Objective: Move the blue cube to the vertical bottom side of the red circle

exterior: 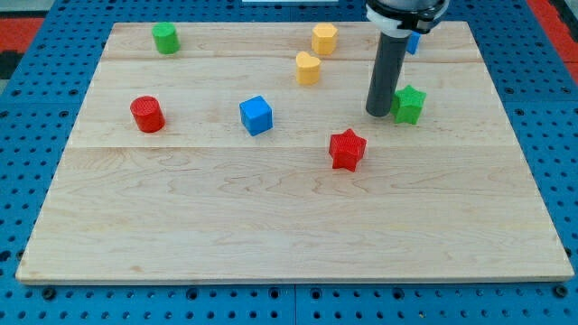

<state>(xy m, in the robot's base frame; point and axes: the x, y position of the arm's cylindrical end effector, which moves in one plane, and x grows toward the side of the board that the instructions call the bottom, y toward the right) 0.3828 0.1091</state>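
The blue cube (256,116) sits on the wooden board (271,217) left of the middle. The red circle (146,114), a short cylinder, stands to the cube's left, level with it, a wide gap between them. My tip (378,113) rests on the board well to the right of the blue cube, right beside the left side of a green star (409,104). The rod rises from it to the view's top.
A red star (347,149) lies below and left of the tip. A yellow heart (308,68) and a yellow hexagon (324,38) sit up the middle. A green cylinder (165,37) is top left. Another blue block (413,41) is partly hidden behind the rod.
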